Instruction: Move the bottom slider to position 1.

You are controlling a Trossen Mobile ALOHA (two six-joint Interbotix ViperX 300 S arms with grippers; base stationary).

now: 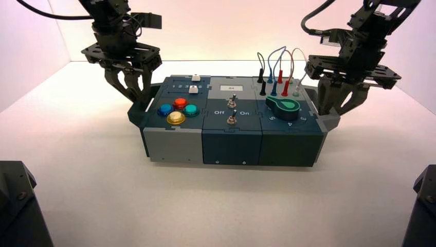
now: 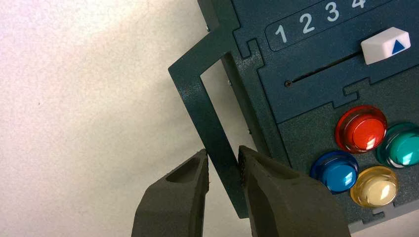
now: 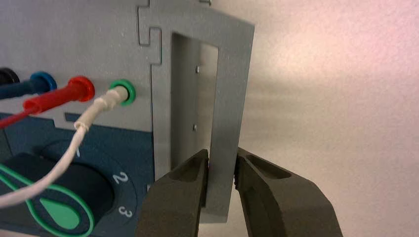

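- Seen nearest, on the box's left section: round yellow (image 2: 378, 190), blue (image 2: 338, 175), green (image 2: 406, 149) and red (image 2: 364, 132) buttons.
- Clamping the grey right handle (image 3: 231, 84) with the right gripper (image 3: 222, 157), jaws parted by its width.
- Gripping the dark left handle (image 2: 192, 96) with the left gripper (image 2: 223, 157), jaws likewise parted.
- Beyond the buttons, find the bottom slider (image 2: 379, 48), white, well away from printed 1 (image 2: 280, 33).

The robot's arms are matte black, with angular brackets, small screws and a thick black cable (image 1: 56, 17); their tapering fingers (image 2: 173, 202) look dark grey.
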